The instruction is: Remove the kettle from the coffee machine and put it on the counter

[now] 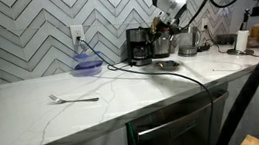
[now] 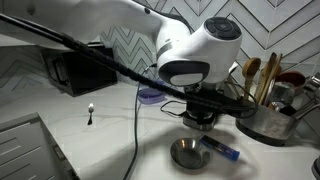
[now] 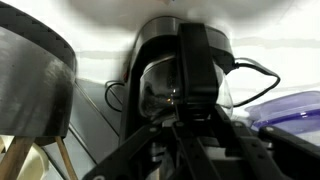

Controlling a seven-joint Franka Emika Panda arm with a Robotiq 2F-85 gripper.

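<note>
Fingers right at kettle, inside coffee machine.

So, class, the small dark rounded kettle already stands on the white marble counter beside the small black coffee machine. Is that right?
Not quite. The small dark rounded kettle is not standing on the white marble counter. It sits inside the small black coffee machine, under its overhanging top, as the wrist view shows.

Dark rounded kettle sits upright in the black coffee machine. The machine stands at the back of the white veined counter.
</note>
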